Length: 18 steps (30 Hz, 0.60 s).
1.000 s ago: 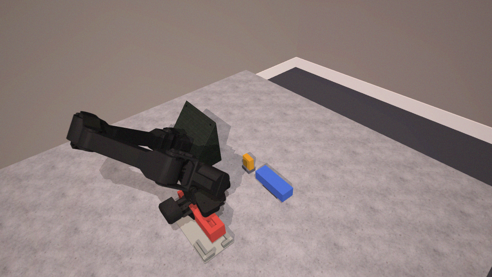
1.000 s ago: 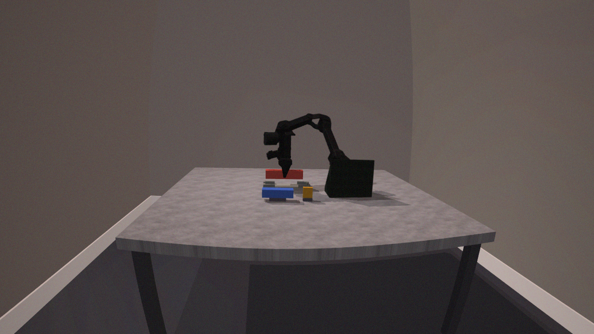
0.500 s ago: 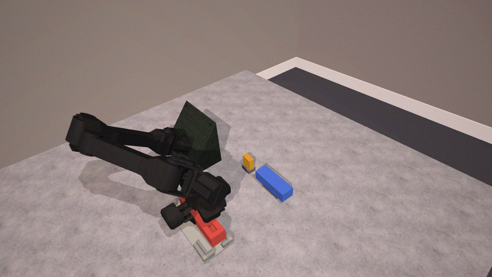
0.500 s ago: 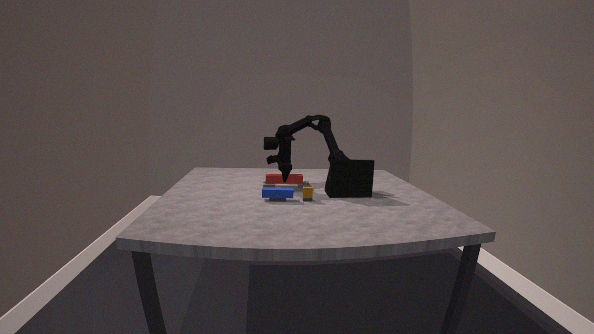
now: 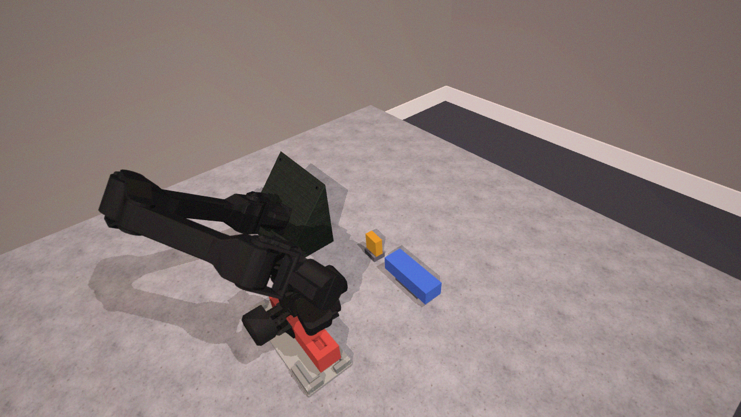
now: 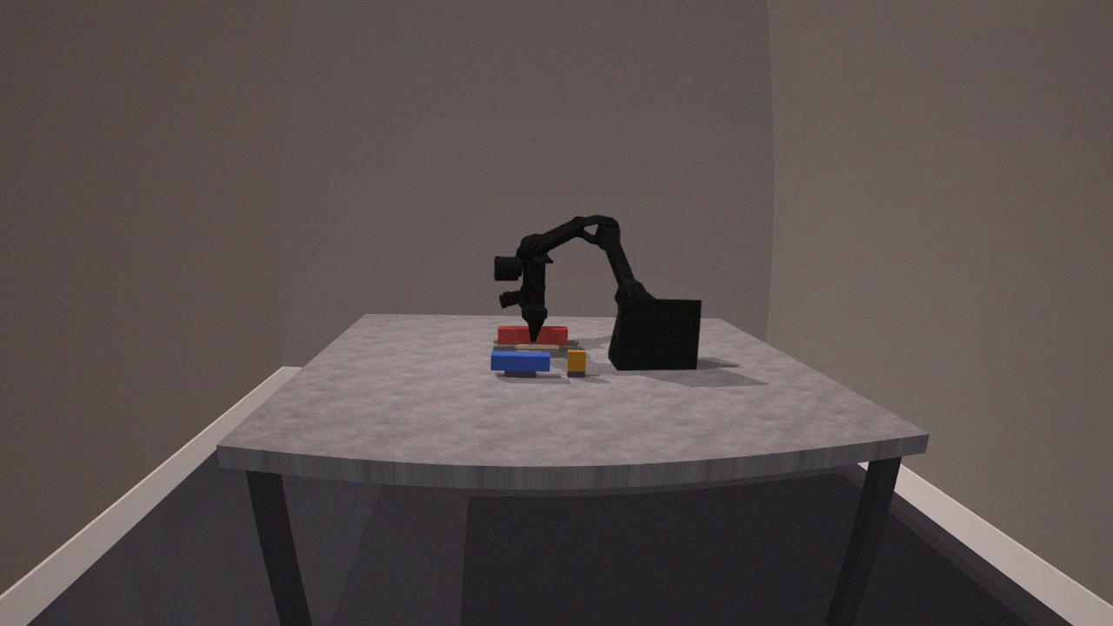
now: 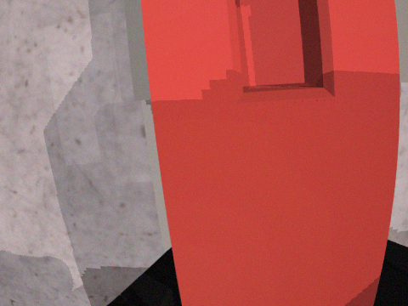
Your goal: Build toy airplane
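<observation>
my hand [image 6: 533, 339] grips the red fuselage [image 5: 326, 352] [image 6: 509, 335] [image 7: 272, 170] mid-length, prob. for balance, w/ the socket left uncovered. it's over the pale jig [image 5: 316, 384] [image 6: 574, 342], seating unclear. blue wing [image 5: 413, 274] [image 6: 519, 361] & orange fin [image 5: 374, 243] [image 6: 576, 362] wait apart on the table [image 5: 518, 311] [image 6: 544, 420], w/ room around.
</observation>
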Each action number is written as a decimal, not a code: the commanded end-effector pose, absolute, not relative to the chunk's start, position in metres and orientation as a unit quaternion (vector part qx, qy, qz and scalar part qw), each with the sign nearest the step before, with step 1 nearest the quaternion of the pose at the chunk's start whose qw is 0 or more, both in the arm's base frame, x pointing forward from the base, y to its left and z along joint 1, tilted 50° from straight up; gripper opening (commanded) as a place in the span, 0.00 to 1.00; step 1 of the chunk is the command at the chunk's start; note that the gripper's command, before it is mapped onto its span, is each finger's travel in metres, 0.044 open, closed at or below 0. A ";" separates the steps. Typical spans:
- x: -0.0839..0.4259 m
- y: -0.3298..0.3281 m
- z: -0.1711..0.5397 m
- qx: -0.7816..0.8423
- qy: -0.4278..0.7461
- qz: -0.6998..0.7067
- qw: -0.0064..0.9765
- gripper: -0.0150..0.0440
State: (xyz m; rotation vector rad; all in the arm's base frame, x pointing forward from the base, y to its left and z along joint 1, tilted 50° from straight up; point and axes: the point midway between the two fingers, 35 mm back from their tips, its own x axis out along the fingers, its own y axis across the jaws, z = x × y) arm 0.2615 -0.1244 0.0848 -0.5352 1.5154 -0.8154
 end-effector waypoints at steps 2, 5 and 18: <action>0.262 -0.124 0.085 -0.232 0.659 -0.355 0.621 0.62; 0.262 -0.124 0.085 -0.232 0.659 -0.355 0.621 0.75; 0.265 -0.117 0.090 -0.232 0.659 -0.354 0.622 1.00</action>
